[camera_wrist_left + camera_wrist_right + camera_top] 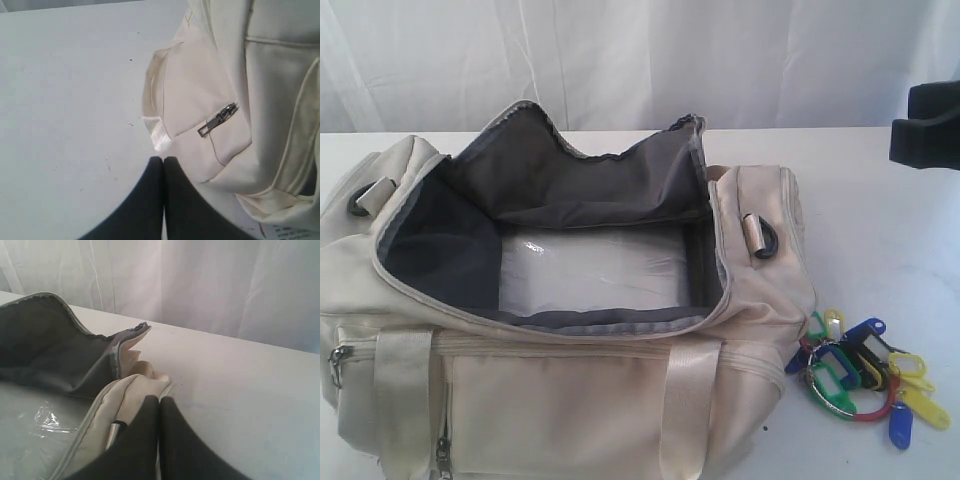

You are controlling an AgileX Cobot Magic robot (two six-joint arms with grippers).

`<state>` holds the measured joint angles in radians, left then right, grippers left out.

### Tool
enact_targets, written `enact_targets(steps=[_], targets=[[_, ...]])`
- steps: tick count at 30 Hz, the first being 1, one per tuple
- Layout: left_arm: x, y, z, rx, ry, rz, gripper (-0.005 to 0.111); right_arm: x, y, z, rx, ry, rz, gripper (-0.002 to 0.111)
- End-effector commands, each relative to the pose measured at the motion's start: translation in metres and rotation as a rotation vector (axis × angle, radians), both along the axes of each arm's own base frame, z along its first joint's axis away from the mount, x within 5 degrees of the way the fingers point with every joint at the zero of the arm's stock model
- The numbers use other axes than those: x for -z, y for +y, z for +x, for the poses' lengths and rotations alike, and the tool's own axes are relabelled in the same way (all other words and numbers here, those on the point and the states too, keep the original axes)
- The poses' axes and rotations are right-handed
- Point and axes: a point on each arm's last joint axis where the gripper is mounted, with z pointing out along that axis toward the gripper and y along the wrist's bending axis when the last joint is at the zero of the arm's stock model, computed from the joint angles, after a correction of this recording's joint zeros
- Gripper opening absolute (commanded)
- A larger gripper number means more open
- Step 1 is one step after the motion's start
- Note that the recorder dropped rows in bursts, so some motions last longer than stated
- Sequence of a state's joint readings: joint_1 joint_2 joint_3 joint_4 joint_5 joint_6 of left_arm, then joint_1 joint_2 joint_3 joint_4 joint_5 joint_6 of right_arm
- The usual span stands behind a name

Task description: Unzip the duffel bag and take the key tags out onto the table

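The cream duffel bag [570, 390] lies unzipped on the white table [880, 200], its flap thrown back to show dark grey lining and clear plastic inside. The key tags [860, 375], a bunch in red, blue, green and yellow, rest on the table just right of the bag. My right gripper [159, 399] is shut and empty, held above the bag's right end [135, 390]; only a dark part of that arm [928, 125] shows at the exterior view's right edge. My left gripper [163, 159] is nearly shut, on the bag's fabric, beside the bag's end pocket with its metal zip pull [217, 120].
A white curtain [640, 50] hangs behind the table. Bare tabletop [65, 100] stretches away from the bag's left end. A printed paper corner [290, 232] peeks out under the bag in the left wrist view.
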<state>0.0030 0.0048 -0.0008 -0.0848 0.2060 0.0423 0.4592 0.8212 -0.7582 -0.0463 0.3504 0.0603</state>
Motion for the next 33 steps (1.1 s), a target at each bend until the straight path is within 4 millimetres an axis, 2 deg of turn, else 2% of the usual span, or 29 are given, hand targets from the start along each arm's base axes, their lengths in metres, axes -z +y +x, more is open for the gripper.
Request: enact_targets(steps=[1,7,11,13,19,23,26,28,33], targets=[[0.0,-0.001,0.0,0.005,0.001,-0.011,0.0,0.0,-0.001,0.0,0.006,-0.003,-0.001,0.0],[0.0,0.0,0.0,0.005,0.002,-0.005,0.0,0.0,0.001,-0.002,-0.012,-0.003,-0.001,0.0],[0.001,0.001,0.0,0.002,0.002,0.039,0.0,-0.006,-0.001,-0.014,-0.029,-0.04,0.023,0.0],[0.001,0.001,0.0,0.002,0.002,0.039,0.0,-0.009,-0.007,-0.025,-0.03,-0.082,0.045,0.0],[0.001,0.001,0.0,0.002,0.002,0.039,0.0,-0.002,-0.037,-0.079,-0.014,-0.234,0.12,0.0],[0.001,0.001,0.0,0.002,0.002,0.039,0.0,0.017,-0.054,-0.103,0.04,-0.304,0.145,0.0],[0.001,0.001,0.0,0.002,0.002,0.039,0.0,0.039,-0.059,-0.11,0.084,-0.307,0.138,0.0],[0.001,0.001,0.0,0.002,0.002,0.039,0.0,0.053,-0.06,-0.111,0.101,-0.296,0.13,0.0],[0.001,0.001,0.0,0.0,0.001,0.039,0.0,0.108,-0.058,-0.105,0.11,-0.185,0.082,0.0]])
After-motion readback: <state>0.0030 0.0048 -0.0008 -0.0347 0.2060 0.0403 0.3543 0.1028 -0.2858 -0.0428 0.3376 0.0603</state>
